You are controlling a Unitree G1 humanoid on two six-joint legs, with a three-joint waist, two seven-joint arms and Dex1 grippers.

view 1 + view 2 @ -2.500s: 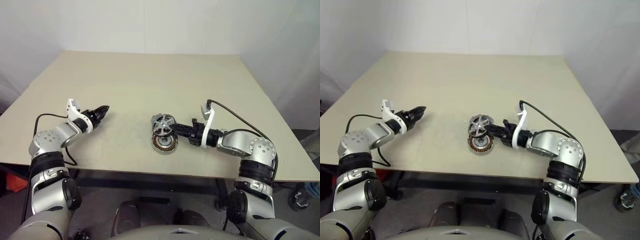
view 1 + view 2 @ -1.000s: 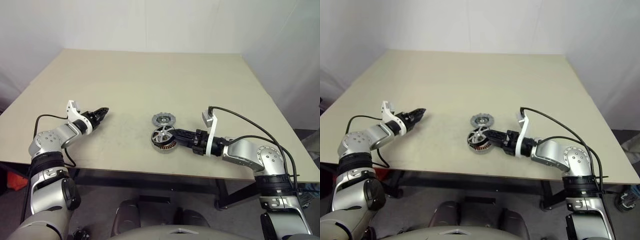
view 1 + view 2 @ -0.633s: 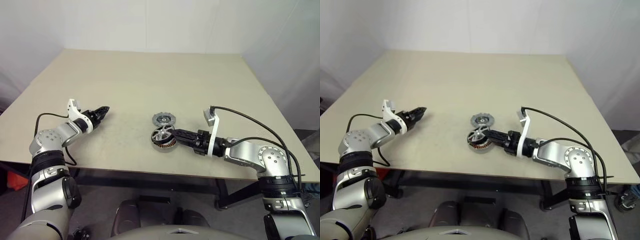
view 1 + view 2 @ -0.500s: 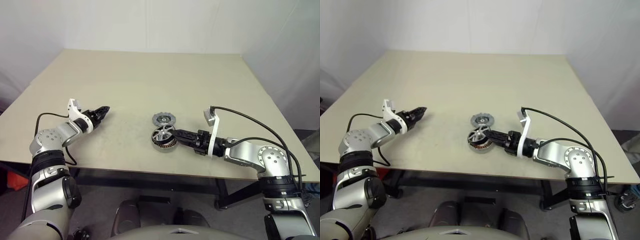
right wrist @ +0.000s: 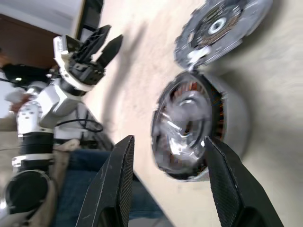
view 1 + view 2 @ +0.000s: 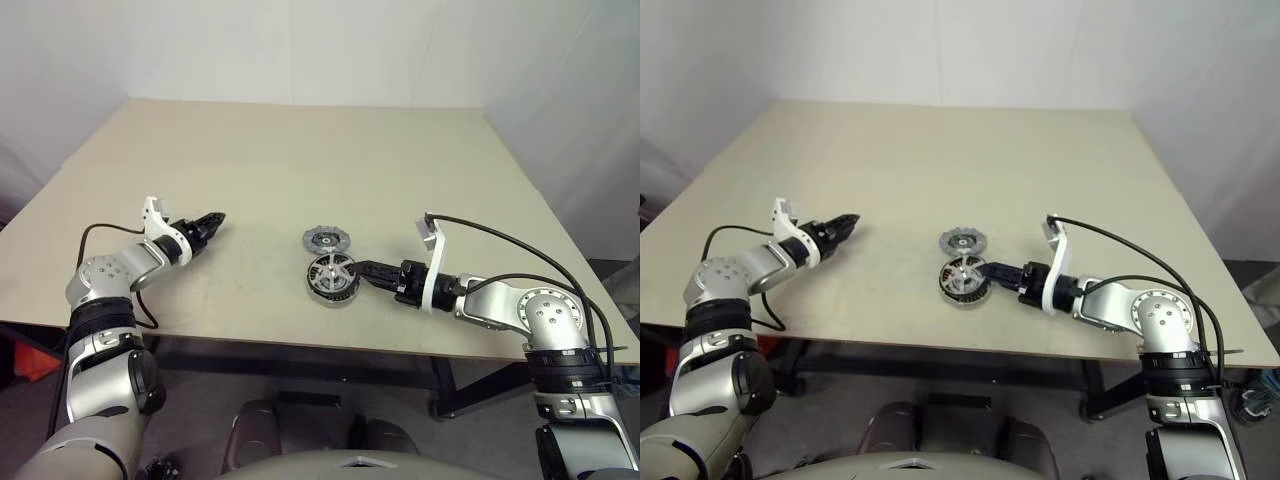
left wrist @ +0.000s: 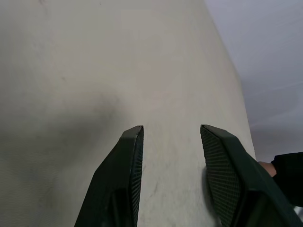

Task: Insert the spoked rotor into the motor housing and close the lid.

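With the wheel (image 6: 331, 273) apparently seated in the cup (image 6: 332, 289) and the right claw (image 5: 165, 156) released beside it, the disc (image 6: 326, 239) just behind should be grasped level; the left claw (image 7: 173, 161) is spread, empty.

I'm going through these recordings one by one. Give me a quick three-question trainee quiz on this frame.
1. True or false: the thin silvery spoked rotor lies over the shallow grey copper-wound motor housing.
2. Where is the round grey notched lid?
A. closed on the housing
B. flat on the beige table, just beyond the housing
C. in a gripper
3. What does the left gripper hold?

Key: 1 true. 2 B. 3 nothing; it is open over bare table.
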